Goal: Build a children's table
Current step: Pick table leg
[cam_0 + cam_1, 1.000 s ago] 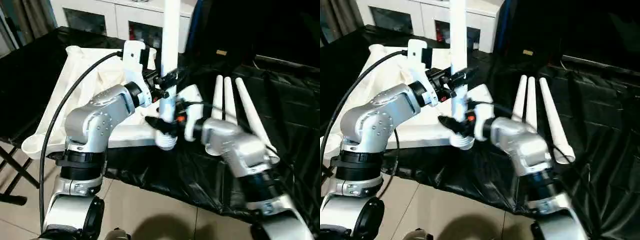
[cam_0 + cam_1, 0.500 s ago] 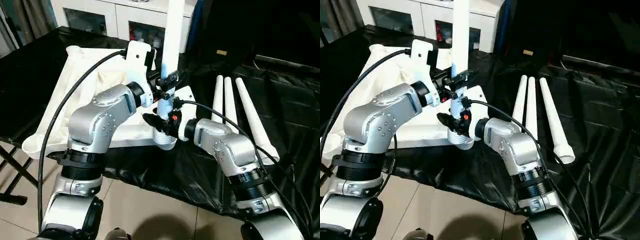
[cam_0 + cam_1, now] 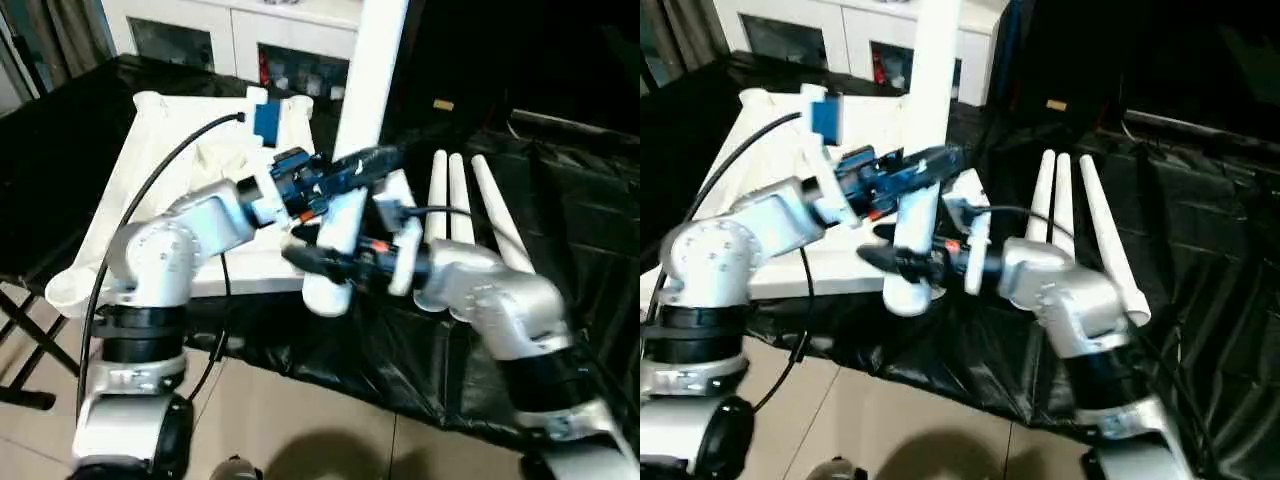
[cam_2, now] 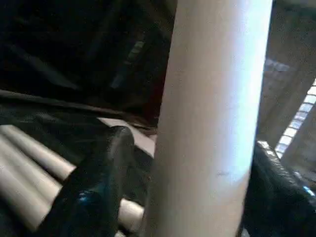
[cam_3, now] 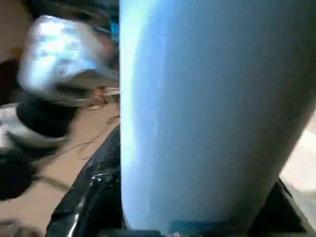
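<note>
A white leg (image 3: 352, 190) stands in the centre of the frame, leaning a little to the right, with its thick lower end at the near right corner of the tabletop (image 3: 150, 190), which lies upside down on the black cloth (image 3: 590, 250) at the left. The right gripper (image 3: 318, 258) is closed on the leg low down, a finger on each side. The left gripper (image 3: 345, 172) is around the leg higher up; its fingers (image 4: 94, 192) seem a little apart from it, but the view is blurred. Three more legs (image 3: 460, 215) lie side by side at the right. The step appears to be seating this leg in its corner socket. The next move needs the leg brought upright and pressed down.
</note>
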You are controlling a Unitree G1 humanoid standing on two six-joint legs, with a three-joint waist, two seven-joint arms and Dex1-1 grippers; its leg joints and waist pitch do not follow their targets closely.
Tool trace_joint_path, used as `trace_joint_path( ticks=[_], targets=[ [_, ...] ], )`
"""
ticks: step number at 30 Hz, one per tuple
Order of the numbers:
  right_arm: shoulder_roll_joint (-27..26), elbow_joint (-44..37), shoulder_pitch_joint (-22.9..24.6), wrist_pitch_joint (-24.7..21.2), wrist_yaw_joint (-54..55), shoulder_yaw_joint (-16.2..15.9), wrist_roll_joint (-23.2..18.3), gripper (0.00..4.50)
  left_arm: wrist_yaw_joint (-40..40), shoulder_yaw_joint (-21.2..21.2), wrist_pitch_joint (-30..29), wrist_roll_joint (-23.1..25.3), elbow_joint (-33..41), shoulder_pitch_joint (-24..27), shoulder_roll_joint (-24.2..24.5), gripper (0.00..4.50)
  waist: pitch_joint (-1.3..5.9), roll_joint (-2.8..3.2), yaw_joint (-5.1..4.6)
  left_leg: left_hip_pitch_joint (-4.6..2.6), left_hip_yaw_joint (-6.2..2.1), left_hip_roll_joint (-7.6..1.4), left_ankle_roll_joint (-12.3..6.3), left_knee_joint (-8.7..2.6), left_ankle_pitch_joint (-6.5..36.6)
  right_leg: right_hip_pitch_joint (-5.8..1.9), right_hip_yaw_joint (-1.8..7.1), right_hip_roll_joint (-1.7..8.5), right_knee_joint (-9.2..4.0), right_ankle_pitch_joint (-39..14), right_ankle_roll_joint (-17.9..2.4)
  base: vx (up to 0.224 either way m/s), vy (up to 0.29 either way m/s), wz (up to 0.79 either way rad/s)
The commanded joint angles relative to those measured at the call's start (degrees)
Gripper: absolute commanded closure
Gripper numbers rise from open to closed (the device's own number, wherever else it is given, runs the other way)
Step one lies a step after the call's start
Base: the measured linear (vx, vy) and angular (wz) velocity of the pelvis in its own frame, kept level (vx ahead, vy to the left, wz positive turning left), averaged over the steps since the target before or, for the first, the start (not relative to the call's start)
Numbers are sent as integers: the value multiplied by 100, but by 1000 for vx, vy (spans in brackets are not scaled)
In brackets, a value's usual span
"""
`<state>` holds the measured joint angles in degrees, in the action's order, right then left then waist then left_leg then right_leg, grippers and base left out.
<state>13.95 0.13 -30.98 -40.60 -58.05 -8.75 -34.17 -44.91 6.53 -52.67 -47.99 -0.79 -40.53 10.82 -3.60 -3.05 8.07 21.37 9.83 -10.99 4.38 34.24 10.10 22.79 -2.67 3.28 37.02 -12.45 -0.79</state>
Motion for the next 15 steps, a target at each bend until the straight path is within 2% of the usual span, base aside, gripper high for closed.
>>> trace_joint_path(
  ticks=[1,5,6,9,10,11,13,14,15],
  targets=[
    [144,-218,1,-69,-322,47,-178,258,-189,-10,-105,-82,-61,-44,67,107,384,80,-9,-79,-60,-195,155,-402,916,-317,269,438,-471,-483,-1000,0,0,0],
    [414,-245,-3,-178,-665,-58,-283,258,-486,-178,-190,-94,-248,-202,198,142,389,76,-4,-77,-59,-181,142,-395,826,-321,267,423,-475,-483,-955,0,0,0],
    [455,-252,-5,-197,-710,-73,-298,258,-538,-193,-185,-118,-266,-221,208,142,403,102,7,-84,-61,-186,145,-386,773,-318,267,432,-458,-396,-977,0,0,0],
    [518,-270,-9,-231,-776,-83,-310,258,-556,-216,-152,-112,-309,-262,203,174,411,79,6,-63,-59,-182,130,-375,681,-337,260,430,-431,-150,-1069,0,0,0],
    [524,-273,-8,-233,-780,-83,-308,258,-550,-222,-134,-96,-311,-263,199,181,413,118,7,-66,-64,-183,138,-373,681,-332,258,429,-425,-125,-1084,0,0,0],
    [544,-272,-9,-232,-788,-75,-295,258,-513,-242,-80,-27,-334,-261,180,181,417,88,1,-62,-57,-177,126,-365,651,-342,260,423,-427,-40,-1100,0,0,0],
    [568,-267,-8,-223,-768,-62,-284,258,-384,-199,-41,3,-366,-244,105,187,419,92,0,-61,-58,-180,126,-365,633,-350,257,424,-419,7,-1131,0,0,0],
    [583,-274,-3,-214,-747,-57,-288,259,-224,-123,-59,-25,-381,-234,30,216,421,86,0,-63,-57,-185,124,-360,645,-353,256,425,-415,45,-1168,0,0,0],
    [583,-274,-3,-214,-747,-57,-288,259,-224,-123,-59,-25,-381,-234,30,216,419,83,2,-64,-57,-183,120,-360,655,-353,255,426,-421,29,-1174,0,0,0]
  ],
)
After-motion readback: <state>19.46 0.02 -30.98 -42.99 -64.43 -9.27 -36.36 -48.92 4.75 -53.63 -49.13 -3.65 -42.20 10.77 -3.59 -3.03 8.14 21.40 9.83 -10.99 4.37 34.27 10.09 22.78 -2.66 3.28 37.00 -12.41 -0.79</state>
